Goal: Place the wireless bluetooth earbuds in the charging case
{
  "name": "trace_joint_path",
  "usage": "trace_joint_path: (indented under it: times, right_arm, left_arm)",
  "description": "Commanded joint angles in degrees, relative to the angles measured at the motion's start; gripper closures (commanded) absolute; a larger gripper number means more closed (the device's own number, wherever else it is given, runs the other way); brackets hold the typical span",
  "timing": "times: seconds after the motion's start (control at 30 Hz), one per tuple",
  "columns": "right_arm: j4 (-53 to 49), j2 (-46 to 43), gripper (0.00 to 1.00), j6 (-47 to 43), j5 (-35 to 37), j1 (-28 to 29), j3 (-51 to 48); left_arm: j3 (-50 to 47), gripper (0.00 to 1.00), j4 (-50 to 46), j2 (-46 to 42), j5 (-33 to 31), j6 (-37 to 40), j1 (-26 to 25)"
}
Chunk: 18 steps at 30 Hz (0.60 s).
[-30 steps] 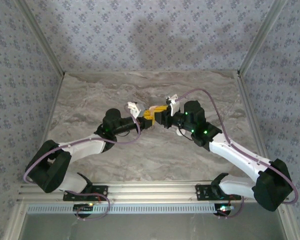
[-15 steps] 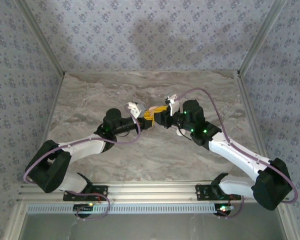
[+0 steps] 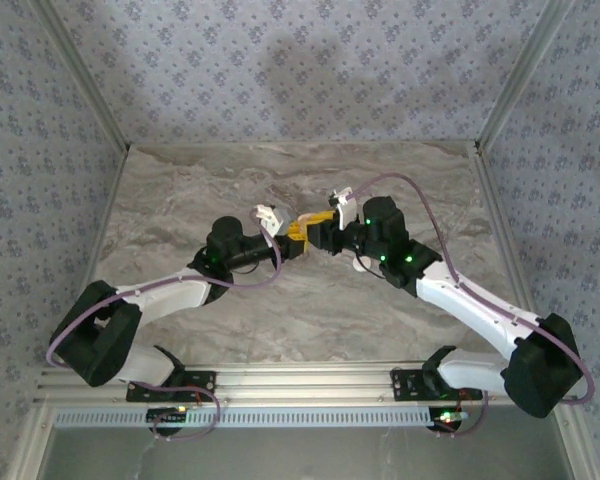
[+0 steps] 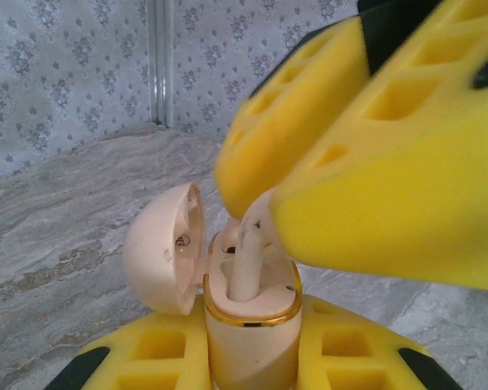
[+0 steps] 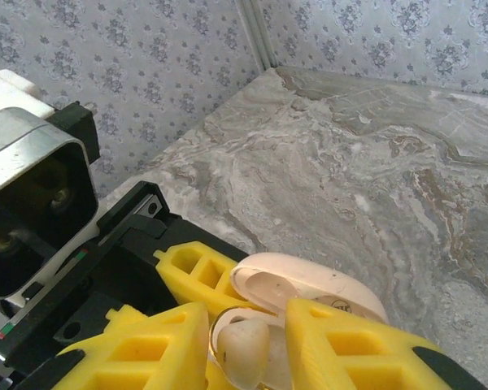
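Over a marble-patterned bench [image 3: 180, 200] ringed by flowered wallpaper [image 3: 280, 70], my left end effector [image 4: 248, 361] is clamped on the open charging case [image 4: 248, 325] while my right end effector [image 5: 244, 325] straddles an earbud [image 5: 242, 353] standing in the case's well; I cannot tell whether its fingers grip it.

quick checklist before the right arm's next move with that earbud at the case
1. Lid out of the way: ok. The lid of the charging case is swung back off the opening.
2. Case held firm: ok. The left gripper is shut on the case body.
3. Earbud lined up with the case: ok. The stem of the earbud is down inside the rim.
4. Earbud fully seated: cannot tell. Its head sits between the yellow fingers.
5. Right gripper let go: cannot tell. Its fingers flank the earbud head closely.
6. Other slot's state: cannot tell.
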Motion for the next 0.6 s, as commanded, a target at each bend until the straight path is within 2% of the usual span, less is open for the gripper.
trace_joint_path:
  times: [0.0,0.37,0.57]
  right_arm:
    - [-6.26,2.09,0.65,0.66,3.87,-0.87,0.4]
    - [-5.23,1.84,0.62,0.39,2.81,-0.67,0.78]
    - [-4.53,-0.14,0.57,0.21,1.66,-0.68,0.68]
  left_arm:
    - [4.09,0.83,7.15,-4.22,4.81,1.78,-1.5]
    - [4.0,0.83,6.71,-4.4,4.44,2.17,-1.6]
    - [2.8,0.83,6.28,-4.39,1.5,3.23,-1.65]
